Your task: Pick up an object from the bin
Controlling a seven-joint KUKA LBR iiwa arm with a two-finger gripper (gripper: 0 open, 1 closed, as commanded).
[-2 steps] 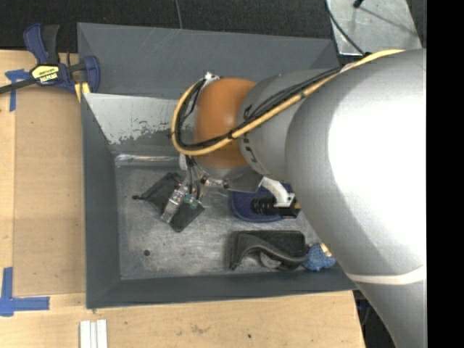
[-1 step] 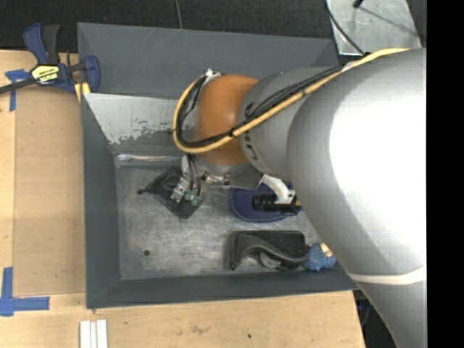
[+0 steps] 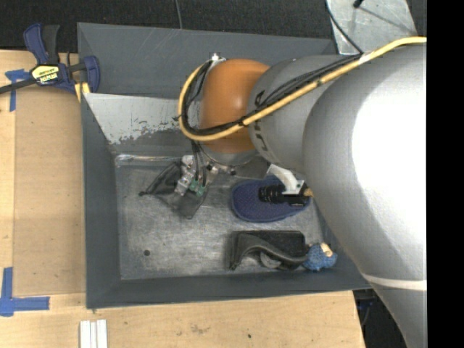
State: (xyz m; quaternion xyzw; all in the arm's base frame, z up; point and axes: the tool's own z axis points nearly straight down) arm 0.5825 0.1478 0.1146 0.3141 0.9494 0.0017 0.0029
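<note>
Black thing (image 3: 159, 184) lies upper left on the bin (image 3: 101, 216) floor; gripper (image 3: 190, 188) is down at its right end (can't tell how open it is, or whether it's got anything); blue oval (image 3: 250, 200) sits to the right; dark lump (image 3: 267, 249) near the front wall.

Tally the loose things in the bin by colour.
Black: 3 (flat black angular piece, black curved handle-like thing, small black block atop the oval)
Blue: 2 (dark blue oval pad, small fuzzy blue lump)
White: 1 (white plastic piece)
Total: 6 visible
</note>
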